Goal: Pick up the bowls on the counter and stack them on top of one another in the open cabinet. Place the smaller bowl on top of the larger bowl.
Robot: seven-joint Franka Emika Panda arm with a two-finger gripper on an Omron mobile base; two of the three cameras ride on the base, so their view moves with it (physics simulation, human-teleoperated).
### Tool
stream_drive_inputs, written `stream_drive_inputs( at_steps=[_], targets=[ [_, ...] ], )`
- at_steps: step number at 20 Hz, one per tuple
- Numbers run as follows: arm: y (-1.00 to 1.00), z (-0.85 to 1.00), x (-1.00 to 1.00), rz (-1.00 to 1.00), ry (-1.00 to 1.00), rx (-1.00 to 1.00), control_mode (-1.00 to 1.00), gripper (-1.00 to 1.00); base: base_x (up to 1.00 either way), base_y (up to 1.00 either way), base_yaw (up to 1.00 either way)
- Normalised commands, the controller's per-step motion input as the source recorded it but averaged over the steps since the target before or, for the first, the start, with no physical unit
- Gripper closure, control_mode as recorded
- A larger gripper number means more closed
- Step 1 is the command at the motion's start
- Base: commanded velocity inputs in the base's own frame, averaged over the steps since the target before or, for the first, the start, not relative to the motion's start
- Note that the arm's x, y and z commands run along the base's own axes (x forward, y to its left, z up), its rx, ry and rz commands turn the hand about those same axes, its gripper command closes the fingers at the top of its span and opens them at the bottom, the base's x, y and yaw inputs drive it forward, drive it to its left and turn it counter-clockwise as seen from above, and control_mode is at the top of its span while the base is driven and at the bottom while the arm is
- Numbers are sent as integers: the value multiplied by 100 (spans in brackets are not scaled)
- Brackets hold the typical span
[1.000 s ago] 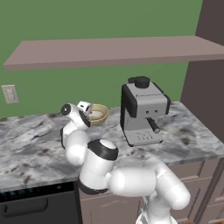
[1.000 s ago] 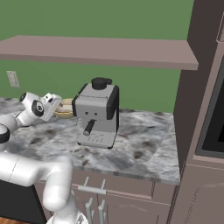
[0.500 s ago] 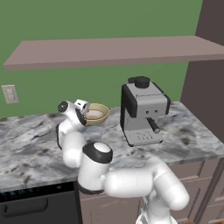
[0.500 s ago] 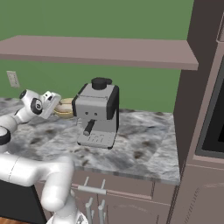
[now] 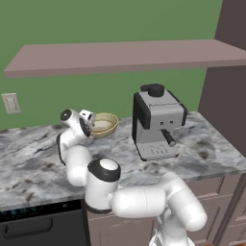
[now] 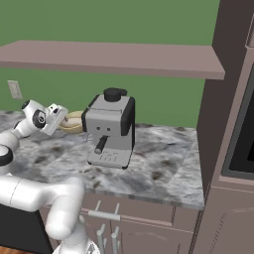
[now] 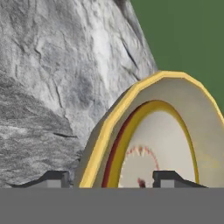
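The larger bowl (image 5: 104,126), deep and yellow-tan, stands on the marbled counter (image 5: 29,158) near the back wall, left of the coffee machine. My gripper (image 5: 91,123) reaches its left rim from the side, and is also at the bowl (image 6: 73,121) as gripper (image 6: 60,118). In the hand view the bowl (image 7: 175,100) looms close. The gripper (image 7: 111,179) is open with the near rim between its fingertips, one outside and one inside, neither touching it. The open cabinet (image 5: 120,55) runs bare overhead. The smaller bowl is out of view.
A grey and black coffee machine (image 5: 158,122) stands just right of the bowl. A wall outlet (image 5: 10,103) sits at the far left. A dark tall cabinet (image 6: 233,124) closes off the counter's right end. Drawer fronts (image 6: 144,213) lie below.
The fingers have come closer together around the bowl's rim. The hand has settled a little nearer the bowl. The bowl has not moved.
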Motion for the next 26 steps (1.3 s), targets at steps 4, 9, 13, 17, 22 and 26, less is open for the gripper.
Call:
stream_drive_inputs(
  at_steps=[4,9,13,17,22,26],
  targets=[
    [0,-9,1,0,2,1,-100,100,0,0,0],
    [-1,-2,0,0,0,2,-100,100,0,0,0],
    [0,0,0,0,0,0,-100,100,0,0,0],
    [0,2,-6,0,-2,0,-100,100,0,0,0],
    [0,15,-20,0,-8,0,-100,100,0,0,0],
    [0,20,-26,0,-7,0,-100,100,0,0,0]
  ],
)
